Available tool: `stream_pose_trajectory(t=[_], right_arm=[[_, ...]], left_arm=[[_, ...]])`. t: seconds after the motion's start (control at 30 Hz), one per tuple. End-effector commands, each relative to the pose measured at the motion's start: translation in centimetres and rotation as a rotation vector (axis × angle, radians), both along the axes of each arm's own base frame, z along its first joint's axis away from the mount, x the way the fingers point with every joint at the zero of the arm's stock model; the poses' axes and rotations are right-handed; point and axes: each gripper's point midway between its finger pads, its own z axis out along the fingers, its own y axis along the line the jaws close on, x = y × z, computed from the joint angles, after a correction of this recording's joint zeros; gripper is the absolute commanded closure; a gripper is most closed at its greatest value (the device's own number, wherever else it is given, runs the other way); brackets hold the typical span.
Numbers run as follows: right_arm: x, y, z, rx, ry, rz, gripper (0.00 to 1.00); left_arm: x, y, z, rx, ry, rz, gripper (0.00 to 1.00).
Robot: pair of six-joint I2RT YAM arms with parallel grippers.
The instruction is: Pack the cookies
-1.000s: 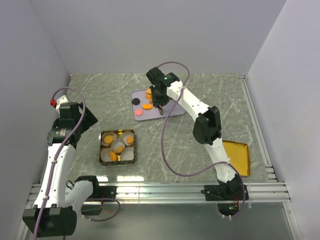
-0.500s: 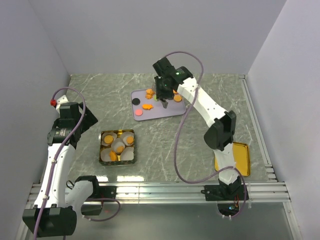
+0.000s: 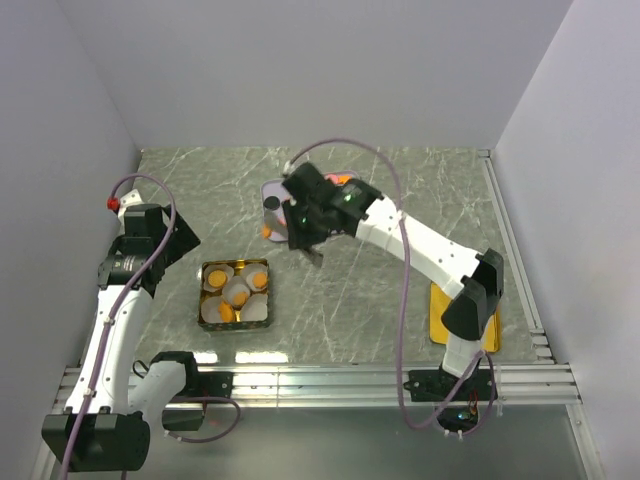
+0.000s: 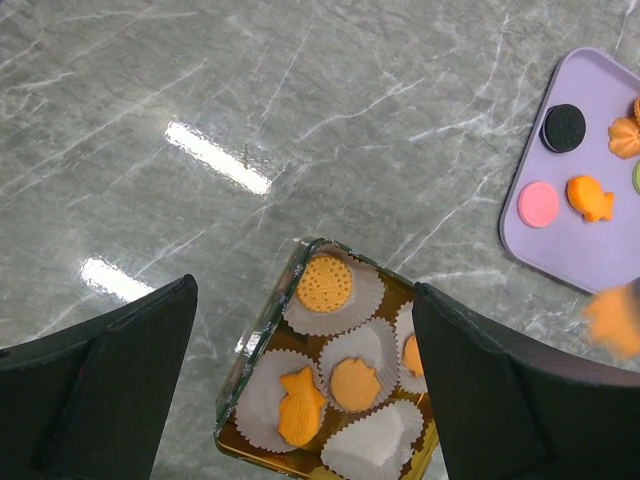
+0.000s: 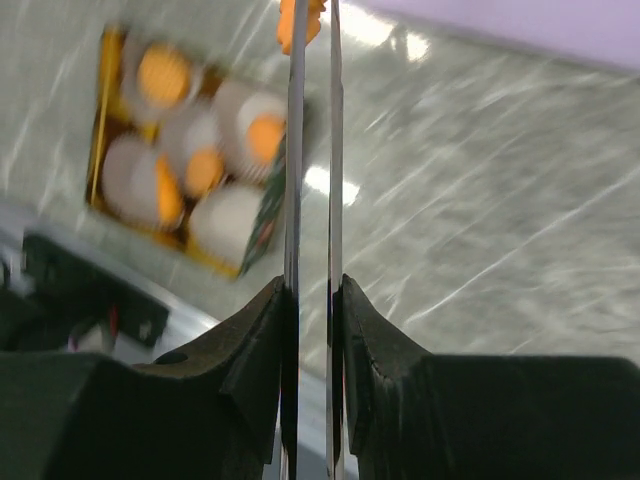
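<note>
**Top, left-wrist and right-wrist views of a grey marbled desk (image 3: 400,180).** A shallow gold rectangular tin (image 4: 257,340), lined with white pleated paper cups (image 4: 372,447), serves as the landmark.

- **Tin contents, left-wrist view:**
  - A dotted orange round cookie (image 4: 325,284) sits in the cup at the upper corner.
  - An orange fish-shaped cookie (image 4: 299,405) sits in the lower-left cup.
  - A plain orange round cookie (image 4: 354,383) sits in the middle cup.
  - A partly hidden orange cookie (image 4: 412,355) sits at the tin's right side, cut off by a gripper finger.
  - The lower-right cup shows only white paper.
- **Tray:** A flat lavender tray (image 4: 590,258) lies behind and to the right of the tin, apart from it. It carries a black sandwich disc (image 4: 563,127), a pink disc (image 4: 539,204), a second orange fish (image 4: 590,198) and an orange flower-shaped piece (image 4: 625,137) at the frame edge.
- **Right gripper:** The right gripper (image 5: 313,25) is between the tin and the tray's near edge. Its thin fingers are pressed almost together on a small orange held cookie (image 5: 299,22) at their tips. In the left-wrist view this cookie shows only as an orange blur to the right of the tin.
- **Left gripper:** The left gripper (image 4: 302,295) hangs to the left of the tin with its fingers spread wide, holding nothing.
- **Lid:** A flat gold lid (image 3: 437,318) lies well to the right of the tin, partly covered by the right arm.
</note>
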Motion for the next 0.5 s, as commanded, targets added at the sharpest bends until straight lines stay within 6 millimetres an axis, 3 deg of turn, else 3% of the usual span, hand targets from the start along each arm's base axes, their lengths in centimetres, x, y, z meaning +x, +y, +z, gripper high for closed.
stream_pose_trajectory(t=[0.0, 0.13, 0.47], right_arm=[[-3.3, 1.9, 2.1, 0.097, -0.033, 0.067, 0.81], [-7.2, 2.8, 0.5, 0.048, -0.025, 0.14, 0.82], [-12.2, 3.7, -2.3, -0.019, 0.005, 0.21, 0.83]], left_arm=[[0.5, -0.2, 0.5, 0.008, -0.023, -0.017, 0.05], [0.5, -0.9, 0.6, 0.007, -0.029, -0.043, 0.05], [0.4, -1.4, 0.8, 0.009, -0.036, -0.06, 0.04]])
